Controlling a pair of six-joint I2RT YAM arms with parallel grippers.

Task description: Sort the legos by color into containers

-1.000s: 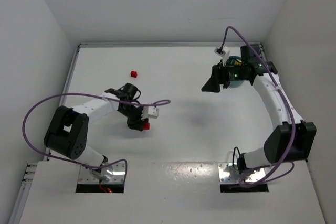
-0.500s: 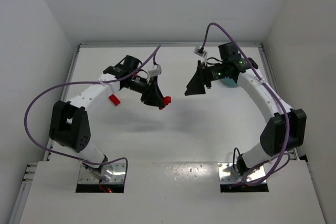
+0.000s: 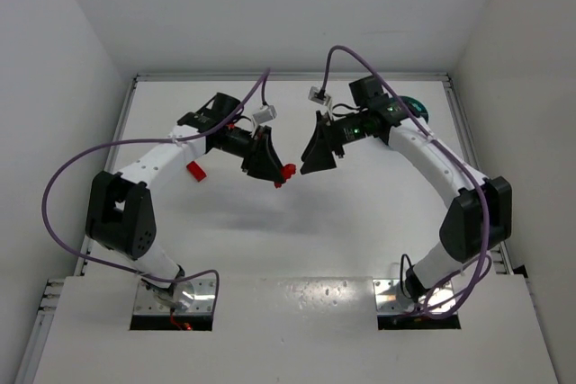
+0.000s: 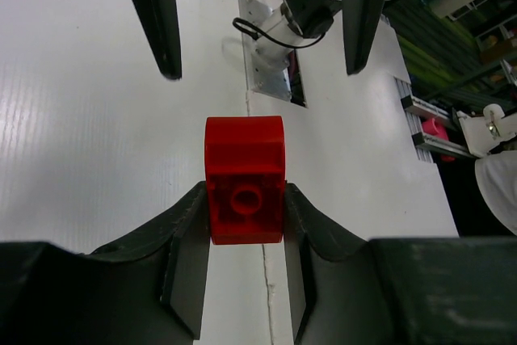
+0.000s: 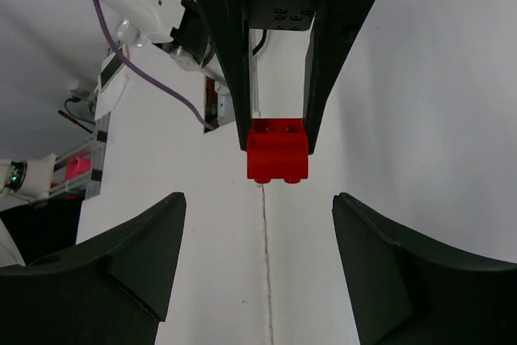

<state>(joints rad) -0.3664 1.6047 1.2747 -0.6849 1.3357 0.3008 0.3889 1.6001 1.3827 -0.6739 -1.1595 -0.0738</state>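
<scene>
White surface (image 3: 360,222) with plain white walls (image 3: 81,33) on three sides, and both arms reach in toward the middle so the two hands point at each other. The left hand (image 3: 281,174) is closed down narrow on a red lego (image 3: 287,171), gripping it by its sides and holding it up off the surface. From the left wrist cam the brick (image 4: 245,191) sits snug between the two dark fingers (image 4: 190,256), with its round underside socket facing the camera.

The right hand (image 3: 309,165) is spread wide with nothing in it. It's near the brick but not touching. In its own cam the fingers (image 5: 137,256) frame the brick (image 5: 277,149) with a clear gap on either side.

A second red lego (image 3: 194,171) lies on the surface just beside the left forearm. The teal tub (image 3: 417,106) is at the back right, mostly hidden behind the right arm, so I can't tell what's in it.
</scene>
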